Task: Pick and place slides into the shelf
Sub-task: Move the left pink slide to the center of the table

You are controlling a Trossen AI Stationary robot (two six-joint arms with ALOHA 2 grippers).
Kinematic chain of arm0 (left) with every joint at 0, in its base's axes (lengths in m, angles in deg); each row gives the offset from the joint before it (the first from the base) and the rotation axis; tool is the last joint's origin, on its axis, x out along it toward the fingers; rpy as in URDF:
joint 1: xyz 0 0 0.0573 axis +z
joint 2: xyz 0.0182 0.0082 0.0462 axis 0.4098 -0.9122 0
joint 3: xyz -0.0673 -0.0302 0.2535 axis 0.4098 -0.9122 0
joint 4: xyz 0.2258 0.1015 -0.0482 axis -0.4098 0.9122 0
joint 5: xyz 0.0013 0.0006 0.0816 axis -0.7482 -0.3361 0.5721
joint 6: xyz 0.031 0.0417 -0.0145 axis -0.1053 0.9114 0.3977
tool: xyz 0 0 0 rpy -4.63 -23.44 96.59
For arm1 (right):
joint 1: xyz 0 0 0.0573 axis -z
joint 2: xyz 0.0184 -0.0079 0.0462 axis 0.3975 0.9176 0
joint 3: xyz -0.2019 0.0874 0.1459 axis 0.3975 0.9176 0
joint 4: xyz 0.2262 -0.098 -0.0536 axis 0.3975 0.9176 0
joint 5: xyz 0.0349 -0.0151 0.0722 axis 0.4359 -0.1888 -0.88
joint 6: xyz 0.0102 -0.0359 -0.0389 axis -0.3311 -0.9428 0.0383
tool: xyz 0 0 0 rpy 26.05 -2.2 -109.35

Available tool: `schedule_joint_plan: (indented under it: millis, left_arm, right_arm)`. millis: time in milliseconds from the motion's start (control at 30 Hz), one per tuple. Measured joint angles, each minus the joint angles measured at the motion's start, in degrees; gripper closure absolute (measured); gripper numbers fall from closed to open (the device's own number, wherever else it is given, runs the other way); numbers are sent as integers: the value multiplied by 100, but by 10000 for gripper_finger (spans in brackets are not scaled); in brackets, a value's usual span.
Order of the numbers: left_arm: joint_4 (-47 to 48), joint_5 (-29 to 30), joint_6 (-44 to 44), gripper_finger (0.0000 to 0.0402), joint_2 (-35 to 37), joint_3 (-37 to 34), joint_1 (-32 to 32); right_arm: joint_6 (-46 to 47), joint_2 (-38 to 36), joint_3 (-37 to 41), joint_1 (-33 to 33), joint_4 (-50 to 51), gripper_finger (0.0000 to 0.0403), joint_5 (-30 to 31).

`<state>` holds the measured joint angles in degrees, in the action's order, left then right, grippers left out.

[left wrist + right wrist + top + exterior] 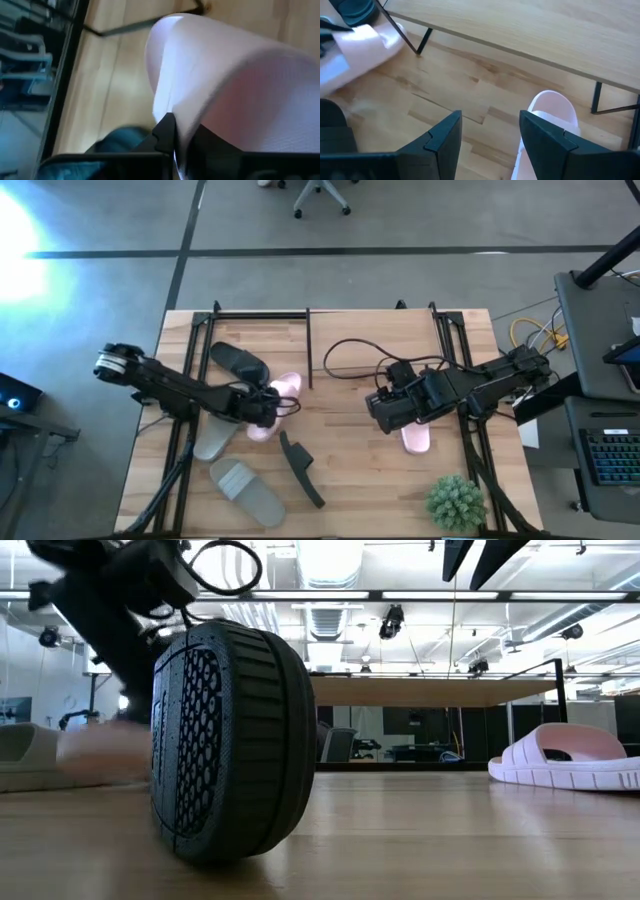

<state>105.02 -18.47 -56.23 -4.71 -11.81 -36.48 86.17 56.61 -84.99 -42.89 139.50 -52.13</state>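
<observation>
The left gripper (262,406) is clamped on the strap of a pink slide (278,402) at the bench (350,470) centre-left, the slide's long axis running diagonally, one end toward the far right. The right gripper (385,412) hangs with jaws partly open, empty, over the second pink slide (415,440), which lies flat lengthwise near-to-far, right of centre.

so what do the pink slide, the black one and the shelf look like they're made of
Pink slide: looks like soft moulded rubber or foam, matte, one smooth piece with a finely textured strap.
Black slide: likely the same rubbery stuff, matte, its sole moulded in a lattice with ribbed edges.
Shelf: a pale wooden board with visible grain on thin black legs, probably painted metal.
</observation>
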Motion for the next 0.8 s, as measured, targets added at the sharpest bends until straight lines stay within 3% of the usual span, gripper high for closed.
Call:
schedule_joint_plan:
  millis: [133, 267, 367, 433, 600, 800]
  left_arm:
    - [1360, -35, -611, 399, 357, 381, -29]
    - [2671, -739, -1711, 400, 641, 1026, -23]
    - [2974, -1367, -2551, 400, 704, 1514, -83]
    - [2895, -1442, -2911, 400, 675, 1869, -218]
    - [2886, -1319, -3313, 400, 18, 2899, -488]
    - [2888, -1240, -3291, 400, -1334, 4194, -747]
  right_arm:
    - [-35, 0, 2, 0, 2, 213, -18]
    - [-127, 0, 9, 0, 9, 213, -18]
    - [-147, 0, 9, 0, 11, 214, -18]
    - [-146, 0, 11, 0, 11, 214, -18]
    - [-146, 2, 13, 0, 17, 216, -18]
    - [-274, -95, 22, 0, 31, 229, -20]
